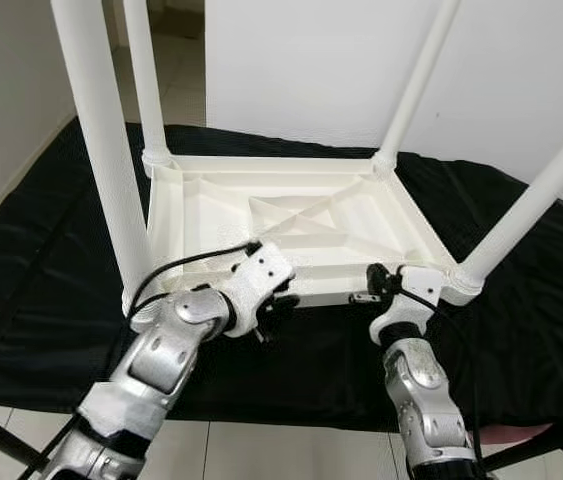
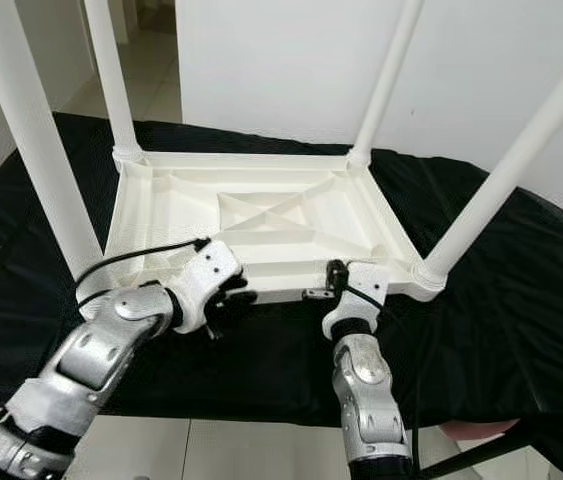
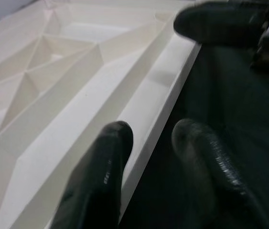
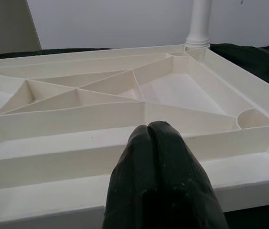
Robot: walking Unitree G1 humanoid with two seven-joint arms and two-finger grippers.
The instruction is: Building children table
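White plastic children's table (image 1: pixel 291 220) inverted on black-draped counter (image 1: pixel 41 260) — near rim's long axis spans both end effectors. Left end effector (image 3: pixel 146 143) parted astride rim; right end effector (image 4: pixel 159 138) closed, just short.

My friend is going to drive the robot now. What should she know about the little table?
Left gripper: open, fingers astride the near rim of the upturned white table.
Right gripper: shut, empty, fingertips at the same rim, near the right front leg.
The table lies top-down on the black cloth.
Done: all four legs stand in their corner sockets.
Left: probably turning it upright; leg tightness cannot be judged.
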